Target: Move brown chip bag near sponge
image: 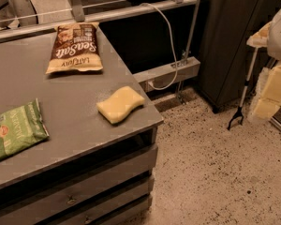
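The brown chip bag (75,48) lies flat at the far side of the grey table (61,125), its white "Sea Salt" lettering facing up. The pale yellow sponge (120,104) lies near the table's right front corner, well apart from the bag. My gripper (269,95) shows as cream-coloured parts at the right edge of the view, off the table and above the floor, far from both things. It holds nothing that I can see.
A green chip bag (14,131) lies at the table's left edge. A white cable (167,41) hangs behind the table by a grey rail. A dark cabinet (234,41) and a black-tipped pole (241,100) stand on the speckled floor to the right.
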`<move>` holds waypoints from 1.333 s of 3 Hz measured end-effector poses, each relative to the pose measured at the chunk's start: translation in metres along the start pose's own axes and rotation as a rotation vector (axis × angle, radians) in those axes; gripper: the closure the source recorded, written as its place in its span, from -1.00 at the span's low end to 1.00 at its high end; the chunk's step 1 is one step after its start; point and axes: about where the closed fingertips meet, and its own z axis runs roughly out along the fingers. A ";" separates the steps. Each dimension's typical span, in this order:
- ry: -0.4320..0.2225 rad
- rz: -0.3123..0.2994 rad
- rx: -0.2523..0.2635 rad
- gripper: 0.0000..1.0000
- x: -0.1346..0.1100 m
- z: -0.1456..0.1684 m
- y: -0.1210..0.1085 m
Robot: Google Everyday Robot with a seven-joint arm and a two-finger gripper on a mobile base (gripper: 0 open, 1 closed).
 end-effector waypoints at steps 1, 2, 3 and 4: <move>0.000 0.000 0.000 -1.00 0.000 0.000 0.000; -0.026 -0.007 0.009 -1.00 -0.007 0.003 -0.007; -0.111 -0.045 0.006 -1.00 -0.038 0.024 -0.032; -0.241 -0.086 -0.016 -1.00 -0.087 0.055 -0.064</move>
